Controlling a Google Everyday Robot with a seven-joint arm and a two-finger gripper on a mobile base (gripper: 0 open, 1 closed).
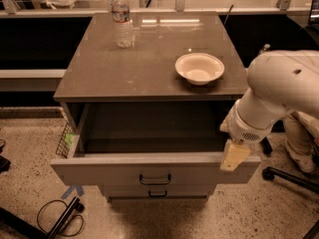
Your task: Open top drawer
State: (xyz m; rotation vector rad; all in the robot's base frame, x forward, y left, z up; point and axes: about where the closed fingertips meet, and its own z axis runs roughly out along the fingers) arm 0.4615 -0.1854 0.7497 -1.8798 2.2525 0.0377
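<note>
The top drawer (99,169) of the light-grey cabinet is pulled far out, and its plain grey interior (149,128) is bare. Its small black loop handle (154,179) sits at the centre of the front. My gripper (227,148) is at the drawer's right front corner, well to the right of the handle. It is open and holds nothing. One cream fingertip (233,157) hangs over the front's top right edge. My white arm (279,91) comes in from the right.
A water bottle (121,19) and a white bowl (199,67) stand on the cabinet top (124,63). A lower drawer with a like handle (157,193) is shut beneath. A black cable (57,218) lies on the floor at left, and a chair base (291,176) stands at right.
</note>
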